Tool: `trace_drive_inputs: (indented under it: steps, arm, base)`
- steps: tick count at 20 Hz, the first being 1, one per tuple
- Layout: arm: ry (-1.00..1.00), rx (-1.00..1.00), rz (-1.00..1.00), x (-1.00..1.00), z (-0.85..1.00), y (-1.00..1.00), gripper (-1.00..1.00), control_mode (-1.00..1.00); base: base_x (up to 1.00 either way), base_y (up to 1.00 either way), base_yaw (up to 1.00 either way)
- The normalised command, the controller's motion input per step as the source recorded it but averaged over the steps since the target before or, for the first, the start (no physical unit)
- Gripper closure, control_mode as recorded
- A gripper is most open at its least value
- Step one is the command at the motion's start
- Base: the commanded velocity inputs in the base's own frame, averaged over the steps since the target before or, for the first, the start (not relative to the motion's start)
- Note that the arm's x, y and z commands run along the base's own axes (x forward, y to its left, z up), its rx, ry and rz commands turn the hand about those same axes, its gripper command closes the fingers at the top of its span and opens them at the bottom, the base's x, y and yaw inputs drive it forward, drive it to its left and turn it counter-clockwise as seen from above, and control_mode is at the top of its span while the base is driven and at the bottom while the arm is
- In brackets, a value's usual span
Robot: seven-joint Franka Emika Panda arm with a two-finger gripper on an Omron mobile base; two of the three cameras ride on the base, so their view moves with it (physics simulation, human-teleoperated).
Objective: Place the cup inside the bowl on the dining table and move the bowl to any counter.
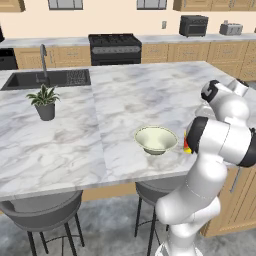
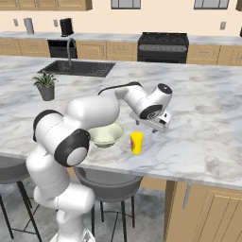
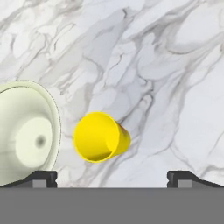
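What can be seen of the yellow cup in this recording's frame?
The cup is small, plain bright yellow and smooth, tapering toward its base, with a red patch showing low on its side. It stands upright and empty on the marble dining table, near the front edge, just beside the bowl without touching it. The open claw hovers above; nothing grips the cup.

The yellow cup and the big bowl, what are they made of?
The cup looks like plastic: one bright, even yellow, smooth, with thin walls. The bowl looks like glazed ceramic: pale cream-green, smooth, with a soft sheen. Everything here is rendered, so both are guesses.
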Motion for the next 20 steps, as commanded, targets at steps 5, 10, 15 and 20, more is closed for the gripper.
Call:
trace_drive_inputs:
  steps: [5,10,15,20]
  arm:
    - [0.0,0.0,0.0,0.0,-0.14,0.0,-1.0,-1.0]
    - [0.0,0.0,0.0,0.0,-0.2,0.0,-1.0,-1.0]
    - [0.0,0.0,0.0,0.02,-0.18,0.0,-1.0,-1.0]
    - [0.0,0.0,0.0,0.0,-0.08,0.09,-1.0,-1.0]
  base:
    - [0.0,0.0,0.0]
    - [0.0,0.0,0.0]
    - [0.0,0.0,0.0]
    - [0.0,0.0,0.0]
